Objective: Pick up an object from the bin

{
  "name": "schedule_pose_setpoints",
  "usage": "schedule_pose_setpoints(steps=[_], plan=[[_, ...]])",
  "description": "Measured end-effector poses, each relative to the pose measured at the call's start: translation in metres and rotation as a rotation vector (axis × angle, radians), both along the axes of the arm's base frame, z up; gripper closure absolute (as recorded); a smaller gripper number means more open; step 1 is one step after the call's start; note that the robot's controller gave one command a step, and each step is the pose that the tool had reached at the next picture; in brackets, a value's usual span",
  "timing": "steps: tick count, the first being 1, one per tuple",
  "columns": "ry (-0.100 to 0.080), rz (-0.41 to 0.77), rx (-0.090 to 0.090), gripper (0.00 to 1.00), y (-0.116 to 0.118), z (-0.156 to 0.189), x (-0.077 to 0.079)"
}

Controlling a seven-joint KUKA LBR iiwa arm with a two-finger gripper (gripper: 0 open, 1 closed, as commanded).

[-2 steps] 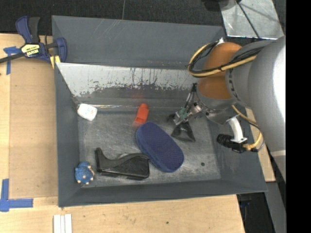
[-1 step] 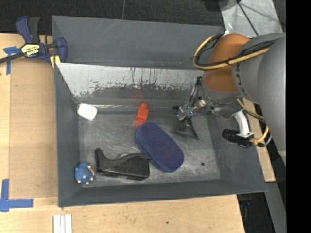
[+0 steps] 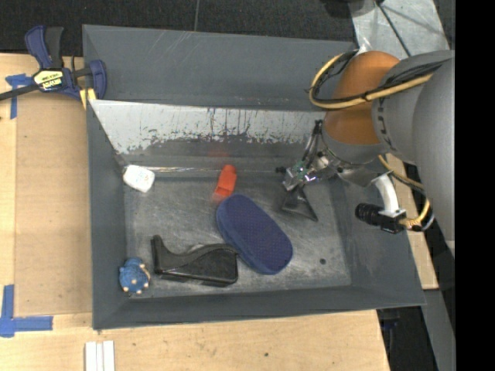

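Gripper (image 3: 300, 201) is hanging low on the right side of your bin (image 3: 232, 79), back toward the rear wall. It's coming in under the arm's orange wrist cover (image 3: 357, 107), with the cables (image 3: 332, 72) looping round that. It's hovering over bare grey floor, not over any of the loose stuff. From this angle it's just reading as one dark wedge, so you can't tell whether it's spread or clenched.

Closest things you're dealing with:
- orange block (image 3: 225, 182), small, sitting just left of the gripper near the back of the floor, not touching it.
- blue oval case (image 3: 254, 233), lying diagonally across the middle of the floor. Its upper right edge is coming near the gripper but staying apart from it.

Everything else is lying further off. A black flat piece (image 3: 193, 263) is stretching along the front wall, with its right end touching the lower left end of the blue case. A little blue figure (image 3: 133, 277) is sitting in the front left corner, just beside the black piece. A white lump (image 3: 139, 178) is lying at the rear left, well apart from the rest.

If any of them are carrying print, it's too small to read.
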State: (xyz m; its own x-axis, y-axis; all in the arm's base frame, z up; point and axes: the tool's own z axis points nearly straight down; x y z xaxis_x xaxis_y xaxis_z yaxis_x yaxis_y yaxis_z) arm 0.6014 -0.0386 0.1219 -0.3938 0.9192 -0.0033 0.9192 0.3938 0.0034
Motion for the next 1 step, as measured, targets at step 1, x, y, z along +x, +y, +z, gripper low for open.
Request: schedule_pose_setpoints(steps=[1], plan=[[-0.004, 0.004, 0.001, 1.00, -0.0011, 0.0683, 0.0018]])
